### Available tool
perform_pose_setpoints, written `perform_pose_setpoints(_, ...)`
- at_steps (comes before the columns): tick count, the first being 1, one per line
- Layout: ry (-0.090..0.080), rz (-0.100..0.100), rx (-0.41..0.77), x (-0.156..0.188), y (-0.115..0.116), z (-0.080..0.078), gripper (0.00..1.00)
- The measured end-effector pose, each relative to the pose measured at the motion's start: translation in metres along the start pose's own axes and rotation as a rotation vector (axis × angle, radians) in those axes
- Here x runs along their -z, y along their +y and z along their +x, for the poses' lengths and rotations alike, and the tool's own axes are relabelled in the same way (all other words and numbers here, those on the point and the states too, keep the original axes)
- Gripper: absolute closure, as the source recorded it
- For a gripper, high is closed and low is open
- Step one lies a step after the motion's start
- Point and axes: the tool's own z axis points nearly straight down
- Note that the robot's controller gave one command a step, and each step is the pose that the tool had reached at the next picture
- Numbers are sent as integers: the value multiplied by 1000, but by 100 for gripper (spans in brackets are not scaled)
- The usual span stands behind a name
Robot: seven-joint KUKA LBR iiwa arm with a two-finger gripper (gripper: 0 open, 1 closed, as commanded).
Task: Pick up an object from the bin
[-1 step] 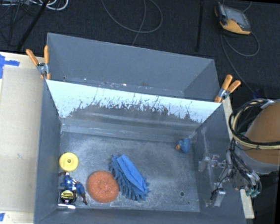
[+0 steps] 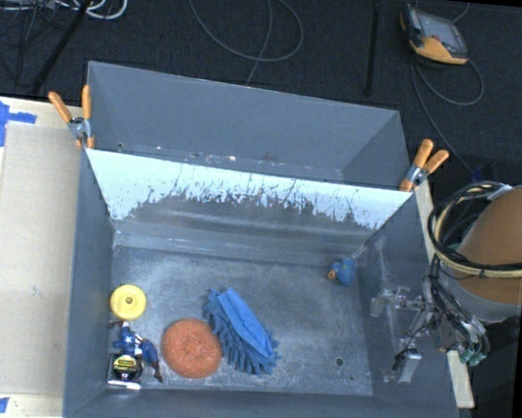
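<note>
My gripper [image 2: 396, 334] hangs over the bin's right sloping wall, open, with nothing between its fingers. Nearest to it, at the right back of the bin floor, lies a small blue object with an orange tip [image 2: 342, 272]. A blue bristly brush [image 2: 241, 329] lies slantwise on the floor near the front middle, well left of the gripper.
A round reddish-orange scrubber [image 2: 192, 347] touches the brush's left end. A yellow disc [image 2: 128, 302] and a small blue, black and yellow item [image 2: 129, 358] sit in the front left corner. The arm with its cables comes in from the right.
</note>
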Motion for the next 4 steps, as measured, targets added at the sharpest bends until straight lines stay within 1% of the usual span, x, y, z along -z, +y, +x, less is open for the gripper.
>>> perform_pose_setpoints(1,-3,2,70,-34,33,-14,0)
perform_pose_setpoints(2,3,-1,-45,-42,49,-10,0)
perform_pose_setpoints(3,-1,0,-272,-52,65,-16,0)
perform_pose_setpoints(4,0,1,-187,-81,87,-11,0)
